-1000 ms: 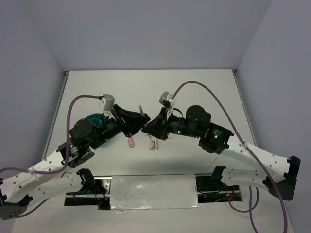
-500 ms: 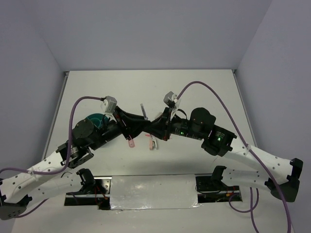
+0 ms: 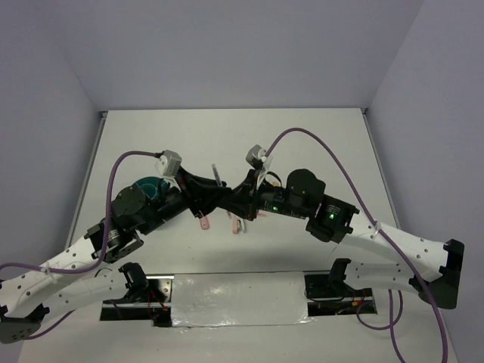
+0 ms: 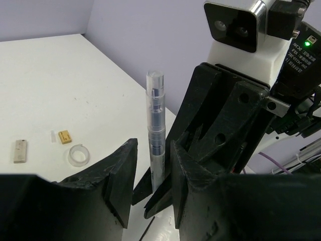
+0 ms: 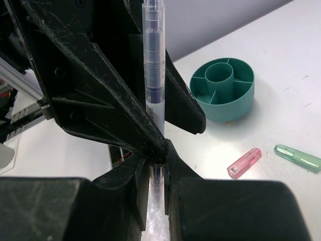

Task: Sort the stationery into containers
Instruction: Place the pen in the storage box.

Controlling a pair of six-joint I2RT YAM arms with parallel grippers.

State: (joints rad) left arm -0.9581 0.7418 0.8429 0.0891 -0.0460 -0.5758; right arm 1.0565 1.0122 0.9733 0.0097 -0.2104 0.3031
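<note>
Right wrist view: the right tool (image 5: pixel 156 168) pinches the thin clear plastic pen with dark insides (image 5: pixel 153 75), so the half-open left tool (image 4: pixel 153 150) around it should back off straight, no bumping.

Your arms (image 3: pixel 68 265) are showing white shells, black joints, purple cables (image 3: pixel 111 185); the left gripper (image 4: pixel 153 150) and right gripper (image 5: pixel 158 163) are looking scuffed black.

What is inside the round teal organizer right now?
In the right wrist view the teal organizer shows a centre tube and wedge sections with no stationery visible. Its wall hides the near sections' floors; from above, the left arm covers most of it.
</note>
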